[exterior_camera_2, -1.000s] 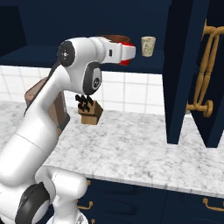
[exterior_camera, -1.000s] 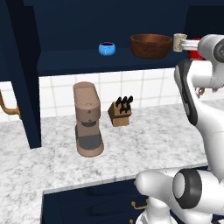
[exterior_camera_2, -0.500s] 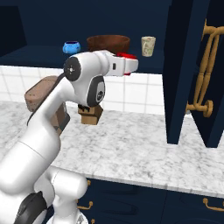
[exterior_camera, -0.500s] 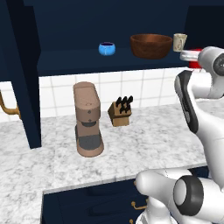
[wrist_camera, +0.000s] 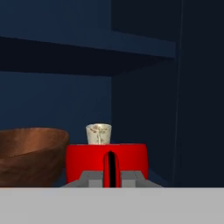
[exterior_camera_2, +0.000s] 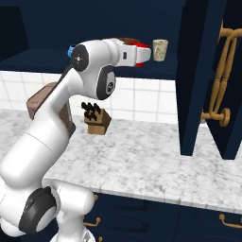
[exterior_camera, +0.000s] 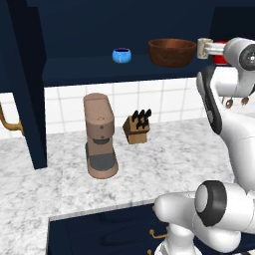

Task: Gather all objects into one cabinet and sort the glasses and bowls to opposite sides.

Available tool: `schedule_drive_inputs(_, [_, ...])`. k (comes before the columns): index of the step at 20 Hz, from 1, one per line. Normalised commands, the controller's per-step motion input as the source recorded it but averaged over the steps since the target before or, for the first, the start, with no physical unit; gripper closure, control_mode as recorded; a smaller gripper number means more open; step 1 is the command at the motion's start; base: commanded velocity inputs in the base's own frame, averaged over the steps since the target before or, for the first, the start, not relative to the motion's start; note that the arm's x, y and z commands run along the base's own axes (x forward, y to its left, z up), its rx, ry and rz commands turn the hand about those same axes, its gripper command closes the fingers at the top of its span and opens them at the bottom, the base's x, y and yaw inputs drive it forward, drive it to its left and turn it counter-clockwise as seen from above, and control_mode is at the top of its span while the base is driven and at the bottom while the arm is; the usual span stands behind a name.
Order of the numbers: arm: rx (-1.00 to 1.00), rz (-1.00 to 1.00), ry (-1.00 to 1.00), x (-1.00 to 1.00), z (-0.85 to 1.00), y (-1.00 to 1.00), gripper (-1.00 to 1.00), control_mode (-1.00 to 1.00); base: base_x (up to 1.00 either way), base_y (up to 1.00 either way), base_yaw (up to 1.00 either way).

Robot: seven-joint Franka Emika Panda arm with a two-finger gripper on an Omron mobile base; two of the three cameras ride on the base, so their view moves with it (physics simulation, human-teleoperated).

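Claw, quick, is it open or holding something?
Claw: closed on the red cup, holding it by the brown bowl and beige cup.

On my dark navy wall cabinet's shelf (exterior_camera: 99, 69) sit the tiny blue bowl (exterior_camera: 121, 55), wide reddish-brown wooden bowl (exterior_camera: 172, 52) and pale beige cup (exterior_camera_2: 160, 49) (upright); glossy red cup (wrist_camera: 106, 165) upright beside the wooden bowl.

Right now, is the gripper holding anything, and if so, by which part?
Yes. The gripper holds the red cup, its fingers closed at the cup's near side beside the handle, in front of the beige cup and right of the brown bowl.
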Motion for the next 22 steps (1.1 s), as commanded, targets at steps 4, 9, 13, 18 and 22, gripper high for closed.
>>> schedule_drive_inputs(4, [0.0, 0.0, 0.01, 0.44, -0.14, -0.03, 1.0, -1.0, 0.0, 0.0, 0.0])
schedule_drive_inputs(9, [0.0, 0.0, 0.0, 0.52, -0.29, -0.01, 1.0, -1.0, 0.0, 0.0, 0.0])
schedule_drive_inputs(13, [0.01, 0.0, 0.0, 0.61, -0.02, -0.03, 1.0, -1.0, 0.0, 0.0, 0.0])
schedule_drive_inputs(18, [0.05, 0.0, 0.0, 0.41, 0.0, -0.29, 1.0, -1.0, 0.0, 0.0, 0.0])
schedule_drive_inputs(22, [0.01, 0.0, 0.01, 0.01, -0.18, -0.3, 1.0, -1.0, 0.0, 0.0, 0.0])
